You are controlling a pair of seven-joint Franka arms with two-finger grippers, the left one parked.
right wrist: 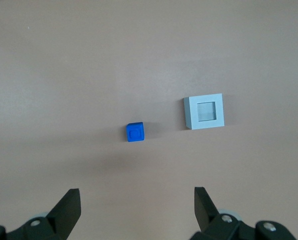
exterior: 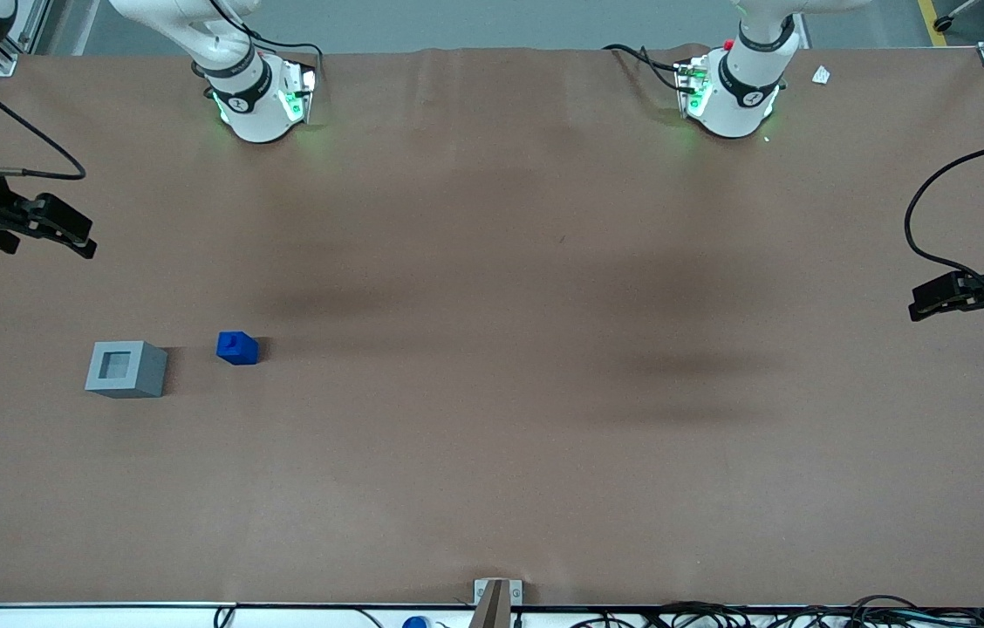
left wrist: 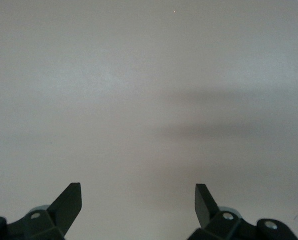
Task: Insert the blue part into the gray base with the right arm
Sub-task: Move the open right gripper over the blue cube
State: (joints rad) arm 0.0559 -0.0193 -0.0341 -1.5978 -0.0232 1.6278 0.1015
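The right arm's black two-finger gripper (exterior: 82,237) hovers above the brown table (exterior: 492,453) with its fingers (right wrist: 68,207) spread wide, holding nothing. The light-gray plastic cube base (exterior: 126,369), square socket facing up, sits nearer the front camera than the gripper. The small bright-blue stepped plastic block (exterior: 237,348) rests just beside the base, apart from it, stud uppermost.

The brown table (exterior: 492,436) holds the gray base (exterior: 126,369) and, just beside it at its 3 o'clock in the front view, the blue part (exterior: 237,348), while the gripper (exterior: 64,231) hangs open at the working arm's end.
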